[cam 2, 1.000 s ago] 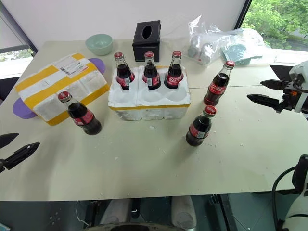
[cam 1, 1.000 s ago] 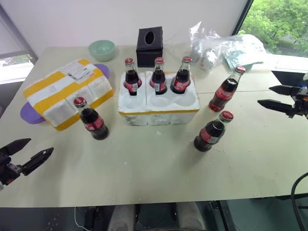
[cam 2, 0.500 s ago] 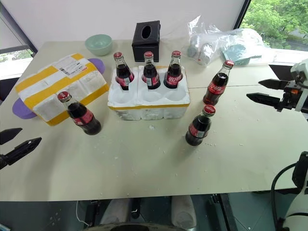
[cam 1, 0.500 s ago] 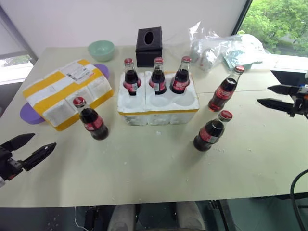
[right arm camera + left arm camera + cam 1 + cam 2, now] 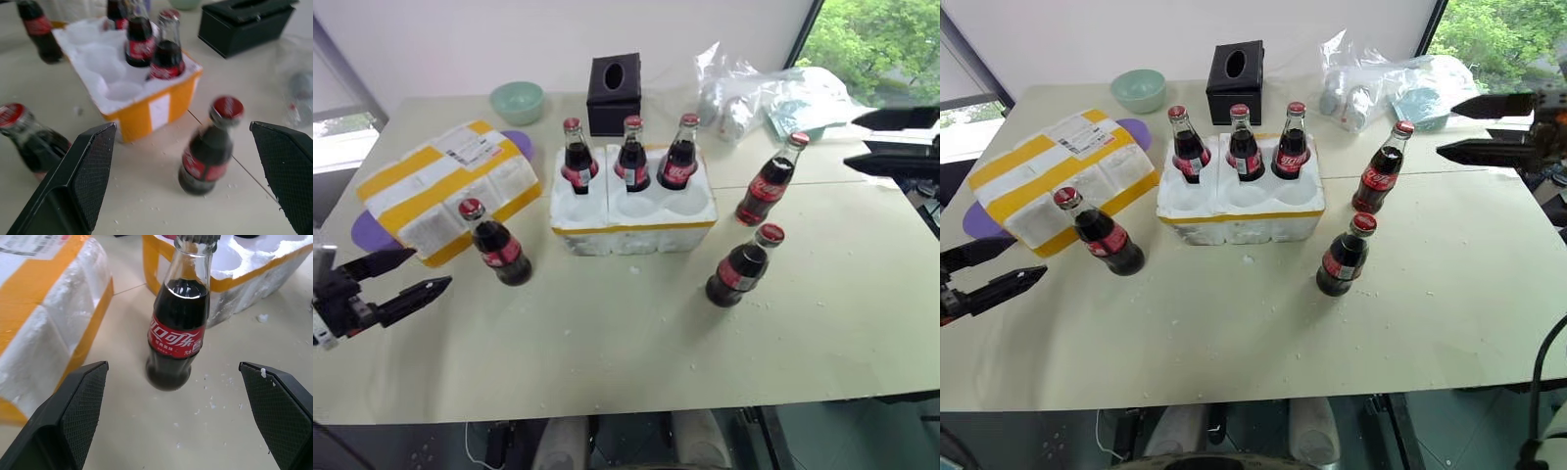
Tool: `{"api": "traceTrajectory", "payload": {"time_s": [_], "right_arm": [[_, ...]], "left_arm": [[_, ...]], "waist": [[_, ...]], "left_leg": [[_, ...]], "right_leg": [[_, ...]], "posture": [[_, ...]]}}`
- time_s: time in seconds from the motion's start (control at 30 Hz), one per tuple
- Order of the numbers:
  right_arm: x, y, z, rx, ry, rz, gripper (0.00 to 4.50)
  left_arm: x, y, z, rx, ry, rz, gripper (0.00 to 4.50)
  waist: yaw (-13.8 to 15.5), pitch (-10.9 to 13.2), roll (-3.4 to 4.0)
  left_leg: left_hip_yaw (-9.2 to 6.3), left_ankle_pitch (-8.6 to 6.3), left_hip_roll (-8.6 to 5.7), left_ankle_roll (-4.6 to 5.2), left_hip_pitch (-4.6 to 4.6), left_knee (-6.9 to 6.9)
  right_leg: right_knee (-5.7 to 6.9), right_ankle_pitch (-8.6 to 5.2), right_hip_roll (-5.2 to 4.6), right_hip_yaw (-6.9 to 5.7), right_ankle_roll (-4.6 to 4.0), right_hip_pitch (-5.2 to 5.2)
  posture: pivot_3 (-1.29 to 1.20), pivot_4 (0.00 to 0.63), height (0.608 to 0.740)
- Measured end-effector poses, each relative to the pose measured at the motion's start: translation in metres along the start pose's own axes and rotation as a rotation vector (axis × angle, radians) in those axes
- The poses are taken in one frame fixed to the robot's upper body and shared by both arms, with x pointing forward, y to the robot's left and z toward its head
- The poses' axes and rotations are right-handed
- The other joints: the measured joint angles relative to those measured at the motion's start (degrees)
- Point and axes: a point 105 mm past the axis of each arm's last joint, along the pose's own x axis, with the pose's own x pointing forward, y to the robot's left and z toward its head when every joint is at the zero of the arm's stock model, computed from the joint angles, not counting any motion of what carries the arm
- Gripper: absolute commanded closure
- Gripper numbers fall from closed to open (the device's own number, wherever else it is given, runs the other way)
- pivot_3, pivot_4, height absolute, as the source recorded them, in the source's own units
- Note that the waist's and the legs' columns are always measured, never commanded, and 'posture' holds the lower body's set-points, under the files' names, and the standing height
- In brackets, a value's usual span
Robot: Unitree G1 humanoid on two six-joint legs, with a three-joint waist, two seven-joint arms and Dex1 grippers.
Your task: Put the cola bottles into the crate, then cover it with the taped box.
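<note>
The left gripper hangs low at the table's left edge, its two black fingers spread wide with nothing between them — in the left wrist view a standing cola bottle sits framed between the open fingers, apart from both. The right gripper is raised at the far right, fingers likewise parted wide and empty, pointing in toward the table; its wrist view looks down on another bottle standing just beside the crate.

The crate, a white styrofoam block with a thin yellow band, sits mid-table. Its back row of three wells holds three cola bottles, upright; the front three wells are empty. Three more bottles stand loose on the table: one between the crate and the taped box, two to the crate's right — one farther back, one nearer.

The taped box lies left of the crate, label up, resting partly on a purple plate. Behind are a green bowl, a black tissue box and crumpled plastic bags.
</note>
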Motion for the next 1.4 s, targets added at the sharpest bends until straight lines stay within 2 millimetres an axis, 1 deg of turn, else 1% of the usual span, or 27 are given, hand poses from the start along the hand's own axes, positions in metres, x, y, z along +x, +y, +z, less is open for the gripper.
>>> {"api": "traceTrajectory", "payload": {"time_s": [0.03,0.07,0.13,0.2,0.27,0.43,0.5,0.7,0.83,0.9,0.97,1.0,1.03,1.07,1.13,1.4], "right_arm": [[0.006,0.006,0.010,-0.017,-0.016,0.041,0.00],[0.012,0.016,0.023,-0.037,-0.034,0.095,0.00],[0.020,0.032,0.042,-0.069,-0.057,0.183,0.00],[0.028,0.048,0.057,-0.102,-0.077,0.264,0.00],[0.032,0.059,0.065,-0.119,-0.086,0.318,0.00],[0.043,0.079,0.067,-0.122,-0.083,0.423,0.00],[0.047,0.086,0.067,-0.120,-0.085,0.462,0.00],[0.054,0.093,0.070,-0.118,-0.114,0.510,0.00],[0.056,0.096,0.069,-0.123,-0.126,0.516,0.00],[0.057,0.095,0.066,-0.112,-0.136,0.517,0.00],[0.059,0.095,0.065,-0.107,-0.136,0.515,0.00],[0.058,0.094,0.065,-0.110,-0.140,0.512,0.00],[0.058,0.094,0.066,-0.115,-0.143,0.507,0.00],[0.058,0.095,0.066,-0.118,-0.143,0.505,0.00],[0.058,0.095,0.065,-0.118,-0.143,0.505,0.00],[0.064,0.092,0.051,-0.072,-0.136,0.499,0.00]], "left_arm": [[0.003,0.000,-0.001,-0.001,0.000,-0.011,0.02],[0.008,0.000,-0.002,0.003,0.003,-0.031,0.02],[0.017,0.002,-0.004,0.011,0.002,-0.056,0.02],[0.028,0.004,-0.005,0.027,0.002,-0.075,0.02],[0.036,0.006,-0.007,0.036,0.010,-0.085,0.02],[0.060,0.007,-0.006,0.057,-0.004,-0.122,0.02],[0.071,0.007,-0.009,0.063,0.002,-0.136,0.02],[0.095,0.004,-0.013,0.074,0.000,-0.176,0.02],[0.108,0.000,-0.026,0.073,0.034,-0.195,0.02],[0.111,-0.001,-0.028,0.078,0.039,-0.200,0.02],[0.113,-0.004,-0.030,0.083,0.041,-0.210,0.56],[0.114,-0.003,-0.030,0.084,0.042,-0.209,0.90],[0.114,-0.003,-0.030,0.087,0.043,-0.208,1.42],[0.114,-0.003,-0.031,0.084,0.044,-0.210,1.69],[0.114,-0.004,-0.031,0.082,0.043,-0.211,1.64],[0.112,-0.004,-0.028,0.011,0.051,-0.216,1.64]], "waist": [[-0.16,0.01,0.02],[-0.27,0.01,0.02],[-0.22,0.02,0.02],[-0.09,0.02,0.00],[0.13,-0.01,-0.04],[0.87,-0.01,-0.04],[0.94,0.00,-0.04],[0.91,-0.01,-0.06],[0.82,-0.01,-0.06],[0.83,-0.01,-0.06],[0.87,-0.01,-0.06],[0.88,-0.01,-0.06],[0.89,-0.01,-0.06],[0.89,-0.01,-0.06],[0.90,-0.02,-0.06],[0.91,-0.02,-0.08]], "left_leg": [[0.02,0.00,0.02,0.00,0.00,0.00],[0.05,0.00,0.06,0.00,0.00,0.00],[0.10,0.00,0.10,0.00,-0.01,-0.02],[0.10,0.00,0.11,0.00,-0.06,-0.02],[0.15,0.00,0.12,0.00,-0.10,0.00],[0.19,0.01,0.12,0.01,-0.13,0.03],[0.19,0.01,0.13,0.02,-0.13,0.04],[0.20,0.01,0.13,0.02,-0.14,0.05],[0.20,0.02,0.13,0.03,-0.14,0.04],[0.20,0.02,0.13,0.03,-0.14,0.06],[0.20,0.02,0.13,0.03,-0.14,0.07],[0.19,0.02,0.13,0.03,-0.14,0.08],[0.19,0.02,0.13,0.03,-0.13,0.08],[0.20,0.02,0.13,0.03,-0.13,0.08],[0.20,0.02,0.13,0.03,-0.13,0.09],[0.19,0.02,0.13,0.03,-0.17,0.08]], "right_leg": [[0.01,0.00,0.00,0.01,0.00,-0.01],[0.01,0.00,0.02,0.01,0.00,-0.02],[0.02,0.00,0.03,0.01,0.00,-0.06],[0.02,0.00,0.06,0.01,0.00,-0.10],[0.01,0.01,0.06,0.01,0.01,-0.13],[0.11,0.04,0.06,0.01,0.05,-0.21],[0.12,0.04,0.07,0.01,0.05,-0.21],[0.14,0.16,0.07,0.01,0.26,-0.21],[0.20,0.18,0.08,0.01,0.29,-0.24],[0.22,0.18,0.08,0.01,0.30,-0.25],[0.26,0.18,0.08,0.01,0.30,-0.26],[0.27,0.18,0.08,0.01,0.29,-0.26],[0.28,0.18,0.08,0.01,0.29,-0.26],[0.28,0.18,0.07,0.01,0.29,-0.25],[0.27,0.18,0.07,0.01,0.29,-0.25],[0.31,0.18,0.08,0.01,0.30,-0.30]], "posture": [[0.00,0.150,0.737],[0.00,0.150,0.737],[0.00,0.150,0.737],[0.00,0.150,0.737],[0.00,0.150,0.737],[0.00,0.150,0.737],[0.00,0.150,0.737],[0.00,0.150,0.737],[0.00,0.150,0.737],[0.00,0.150,0.737],[0.00,0.150,0.737],[0.00,0.150,0.737],[0.00,0.150,0.737],[0.00,0.150,0.737],[0.00,0.150,0.737],[0.00,0.150,0.737]]}}
